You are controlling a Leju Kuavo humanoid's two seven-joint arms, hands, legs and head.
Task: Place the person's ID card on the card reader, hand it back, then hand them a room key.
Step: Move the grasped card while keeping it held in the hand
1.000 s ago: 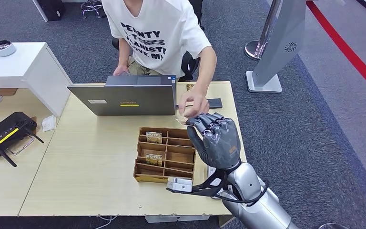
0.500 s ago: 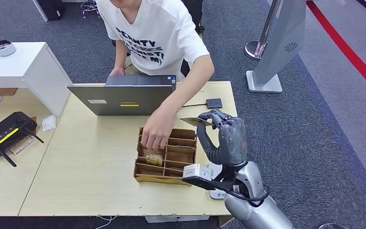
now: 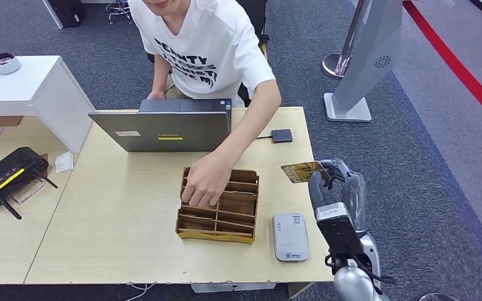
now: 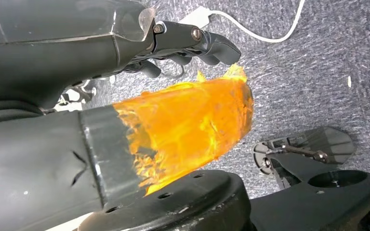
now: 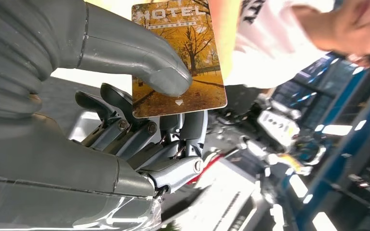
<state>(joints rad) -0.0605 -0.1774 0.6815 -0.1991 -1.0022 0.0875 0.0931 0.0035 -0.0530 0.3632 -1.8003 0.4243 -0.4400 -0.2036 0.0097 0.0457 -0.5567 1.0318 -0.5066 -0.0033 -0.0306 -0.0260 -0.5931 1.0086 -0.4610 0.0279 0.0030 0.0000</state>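
My right hand (image 3: 341, 185) is raised just past the table's right edge and pinches a card printed HOTEL (image 3: 302, 171). The right wrist view shows the thumb pressed on the card's (image 5: 183, 53) autumn-tree face, with the dark fingers (image 5: 173, 134) behind it. The grey card reader (image 3: 290, 236) lies flat near the table's front right, left of my arm, with nothing on it. A person leans over the table, one hand (image 3: 204, 180) inside the wooden compartment box (image 3: 238, 216). My left hand (image 4: 192, 41) hangs over the carpet and holds nothing.
An open laptop (image 3: 163, 128) stands at the back of the wooden table (image 3: 119, 213), with a small dark adapter (image 3: 282, 135) to its right. A black controller (image 3: 9, 175) lies on the left desk. A grey stand (image 3: 367, 63) rises at the back right.
My right hand swung right from over the box to the table's edge with the card, uncovering the reader. The person's hand left my fingertips and went into the box.
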